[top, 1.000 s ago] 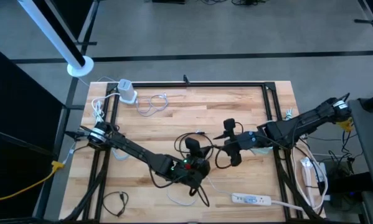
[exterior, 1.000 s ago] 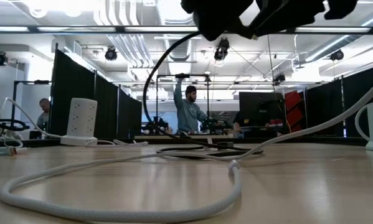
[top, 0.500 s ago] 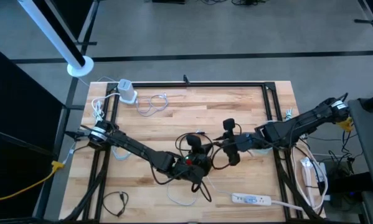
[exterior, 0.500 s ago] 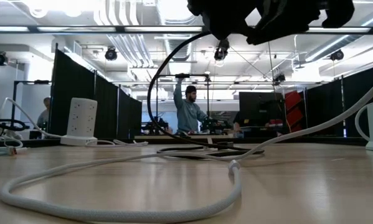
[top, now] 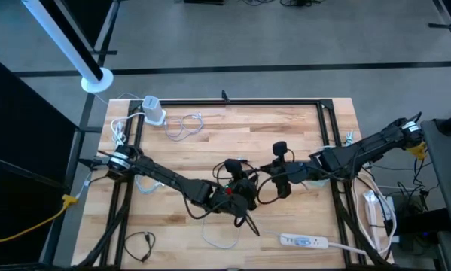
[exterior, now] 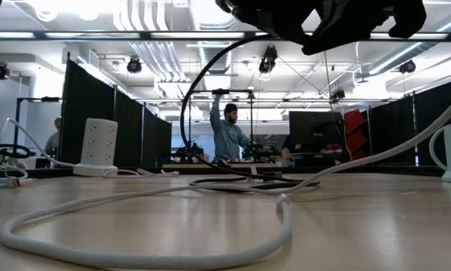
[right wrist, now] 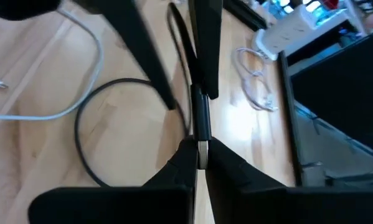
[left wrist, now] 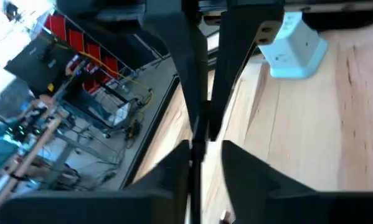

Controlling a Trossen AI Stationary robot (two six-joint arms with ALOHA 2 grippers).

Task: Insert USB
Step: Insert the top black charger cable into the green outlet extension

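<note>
While both dark arms reach in over the middle of the pale wooden slatted table (top: 300, 128), the right gripper (right wrist: 200, 163) has its two fingers pinched tight on the metal end of a slim black USB plug (right wrist: 201, 122), whose black cable (right wrist: 93, 112) loops across the boards beneath it. Facing it from the other side, the left gripper (left wrist: 205, 152) stands with its fingers a narrow way apart around a thin dark plug body (left wrist: 195, 132); whether the pads actually press on it I cannot tell. From above, the two grippers meet just beside each other near the table's centre, with dark cable coiled around them. A white power cube (top: 154, 110) sits at the far left corner, a white power strip (top: 305, 242) near the front edge
</note>
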